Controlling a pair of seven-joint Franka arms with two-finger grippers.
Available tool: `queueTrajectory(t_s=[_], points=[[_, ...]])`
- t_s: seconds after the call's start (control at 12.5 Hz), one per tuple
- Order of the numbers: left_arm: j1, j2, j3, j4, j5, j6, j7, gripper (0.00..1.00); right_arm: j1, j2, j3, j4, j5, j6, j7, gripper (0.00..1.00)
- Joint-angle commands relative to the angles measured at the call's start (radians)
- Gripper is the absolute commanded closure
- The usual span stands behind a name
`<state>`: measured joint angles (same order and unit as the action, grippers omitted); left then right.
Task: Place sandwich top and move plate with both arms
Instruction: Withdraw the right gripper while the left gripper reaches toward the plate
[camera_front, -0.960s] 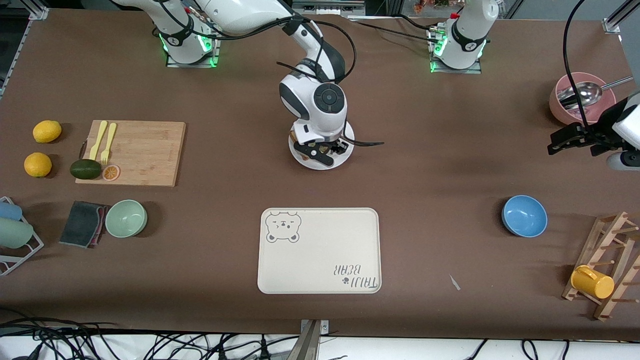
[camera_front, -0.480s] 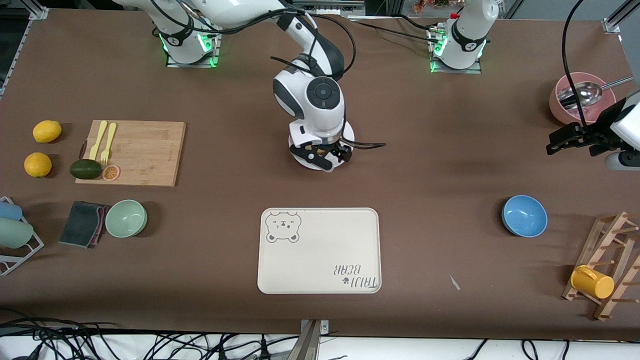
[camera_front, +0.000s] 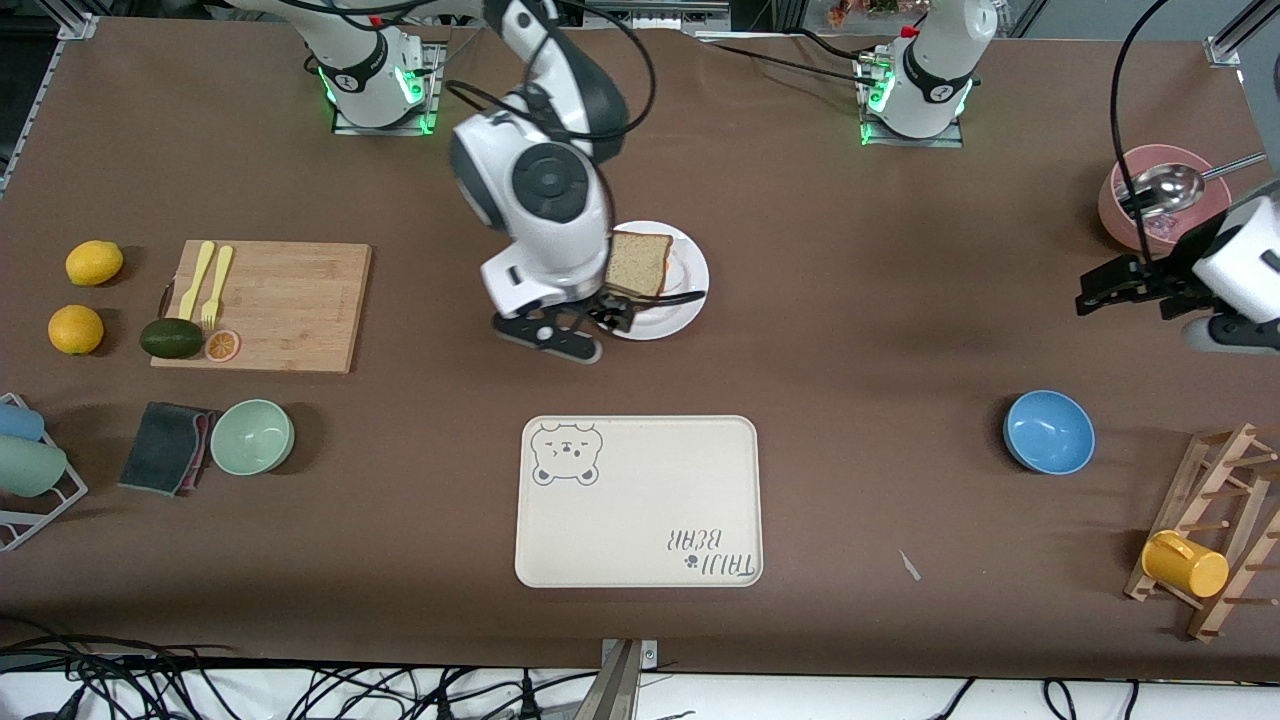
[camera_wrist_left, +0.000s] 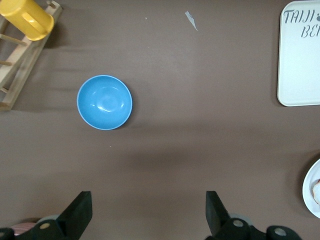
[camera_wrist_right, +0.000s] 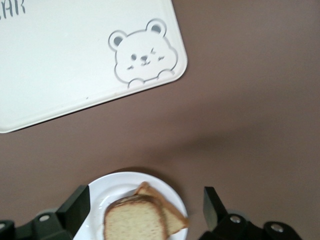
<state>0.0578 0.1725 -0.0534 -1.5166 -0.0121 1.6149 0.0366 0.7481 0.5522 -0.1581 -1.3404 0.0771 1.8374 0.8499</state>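
Note:
The sandwich top (camera_front: 638, 264) lies on a browner slice (camera_wrist_right: 175, 216) on the white plate (camera_front: 682, 300), released. It also shows in the right wrist view (camera_wrist_right: 134, 224), with the plate (camera_wrist_right: 100, 195) under it. My right gripper (camera_front: 575, 330) is open and empty, raised over the plate's edge toward the right arm's end; its own view shows it (camera_wrist_right: 144, 205) open above the bread. My left gripper (camera_front: 1105, 285) is open and empty in the air near the pink bowl, far from the plate; its wrist view (camera_wrist_left: 147, 210) shows the blue bowl, the yellow mug on its rack, part of the bear tray and the plate's rim (camera_wrist_left: 312, 189).
The cream bear tray (camera_front: 640, 520) lies nearer to the front camera than the plate. A blue bowl (camera_front: 1048, 431), a pink bowl with a spoon (camera_front: 1160, 200) and a mug rack (camera_front: 1215, 530) are at the left arm's end. A cutting board (camera_front: 290, 300) and a green bowl (camera_front: 252, 436) are at the right arm's end.
My right gripper has let go, risen off the plate and drifted toward the right arm's end, uncovering the sandwich top on the plate. The left gripper has shifted slightly.

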Motion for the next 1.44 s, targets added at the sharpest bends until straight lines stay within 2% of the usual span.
queueTrajectory(t_s=[0.0,0.16,0.32,0.64,0.96,1.2,1.28,1.36], points=[[0.005,0.016,0.004,0.024,-0.022,0.002,0.003,0.00,-0.088,-0.037,-0.026,-0.013,0.029,-0.069,-0.216,0.00],[-0.007,0.018,0.004,0.079,-0.025,0.000,-0.046,0.00,-0.140,-0.049,-0.070,-0.013,0.029,-0.073,-0.377,0.00],[0.000,0.036,0.006,0.098,-0.081,0.002,-0.050,0.00,-0.162,-0.061,-0.128,-0.014,0.029,-0.079,-0.518,0.00],[0.002,0.064,0.006,0.099,-0.097,0.002,-0.037,0.00,-0.171,-0.080,-0.295,-0.013,0.032,-0.118,-0.774,0.00],[0.005,0.093,0.006,0.085,-0.222,0.029,-0.005,0.00,-0.171,-0.158,-0.426,-0.013,0.115,-0.178,-0.828,0.00],[0.005,0.143,0.004,0.085,-0.294,0.051,0.052,0.00,-0.183,-0.222,-0.433,-0.016,0.099,-0.265,-0.908,0.00],[0.005,0.151,0.006,0.085,-0.336,0.051,0.064,0.00,-0.240,-0.265,-0.402,-0.026,0.101,-0.302,-0.908,0.00],[0.001,0.157,0.004,0.084,-0.356,0.051,0.052,0.00,-0.313,-0.287,-0.327,-0.029,0.093,-0.308,-0.905,0.00]])
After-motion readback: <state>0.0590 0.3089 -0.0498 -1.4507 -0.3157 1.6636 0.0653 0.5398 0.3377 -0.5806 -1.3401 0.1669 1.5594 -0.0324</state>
